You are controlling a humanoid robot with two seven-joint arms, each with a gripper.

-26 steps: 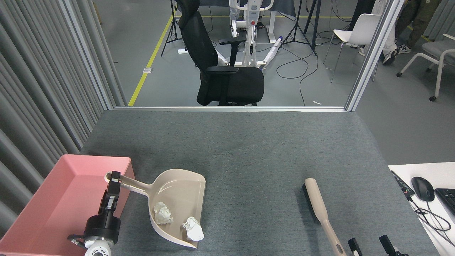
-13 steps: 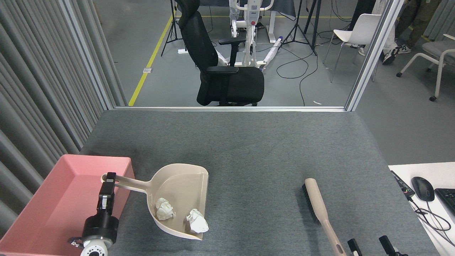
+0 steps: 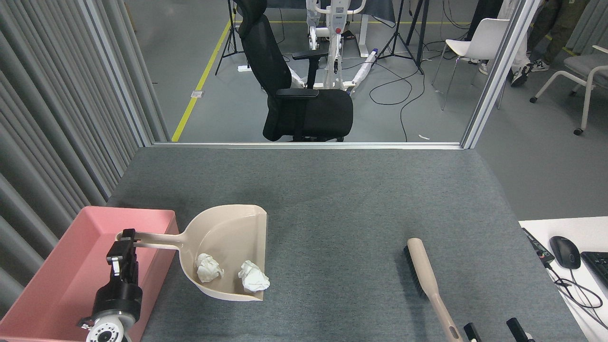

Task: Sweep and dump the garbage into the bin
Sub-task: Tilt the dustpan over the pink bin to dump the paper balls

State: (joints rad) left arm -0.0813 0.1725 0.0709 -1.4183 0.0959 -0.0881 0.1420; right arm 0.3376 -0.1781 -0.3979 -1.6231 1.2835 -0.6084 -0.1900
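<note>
- Since the earlier frames the left gripper [image 3: 127, 236] has carried the dustpan [image 3: 227, 251] leftward, so its handle end now sits farther over the bin [image 3: 52, 285], and the pan has swung toward the bin.
- Nearest, to the dustpan's lower right, only the two dark finger tips of the right gripper [image 3: 496, 330] show at the bottom edge; they stand apart with nothing between them.
- Just left of those tips lies the brush [image 3: 430, 285], well to the right of the dustpan, its handle pointing toward the near edge and its dark bristles on the left side of its head.
- Left of the dustpan, the left arm rises over the pink bin, and its claw is clamped on the far end of the dustpan's long beige handle.
- Both wads of the garbage lie inside the dustpan: the left wad [image 3: 209, 267] and, near the open lip, the right wad [image 3: 253, 276], close together but apart.
- The dustpan looks lifted off the grey tabletop [image 3: 356, 199], its scoop just right of the bin's right wall.
- Far right of the dustpan, a white desk corner holds a black mouse [image 3: 565, 251] and a keyboard edge.
- Beyond the tabletop, behind the dustpan, stands a black office chair [image 3: 294, 90] on the grey floor, with a white chair [image 3: 479, 42] farther right.
</note>
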